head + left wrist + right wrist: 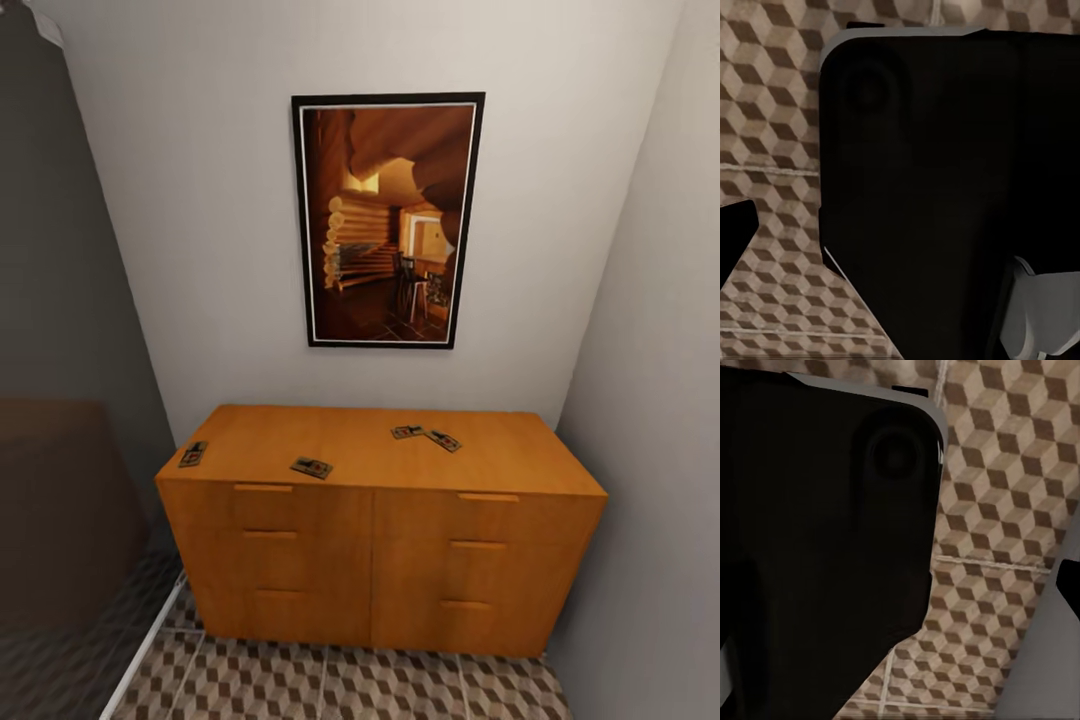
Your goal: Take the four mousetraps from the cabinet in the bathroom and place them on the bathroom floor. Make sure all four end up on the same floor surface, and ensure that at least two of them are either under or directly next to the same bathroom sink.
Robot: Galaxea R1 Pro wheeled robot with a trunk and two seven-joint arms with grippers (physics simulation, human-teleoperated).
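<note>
Several mousetraps lie on the flat top of the orange-brown cabinet (370, 470) in the head view. One mousetrap (193, 454) sits at the top's left edge and another (312, 467) near the front edge, left of centre. Two more (407, 432) (443, 440) lie close together toward the back right. The cabinet's drawers are all shut. The cube-patterned bathroom floor (330, 690) runs in front of the cabinet and shows in both wrist views (772, 112) (1005, 510). A dark tip (735, 232) edges the left wrist view and another (1069, 585) the right wrist view. The sink is out of view.
A dark-framed log-cabin picture (388, 220) hangs above the cabinet. A plain wall (650, 400) closes in on the right and a grey glass panel (60, 400) on the left. My own dark body blocks much of each wrist view (945, 187) (817, 547).
</note>
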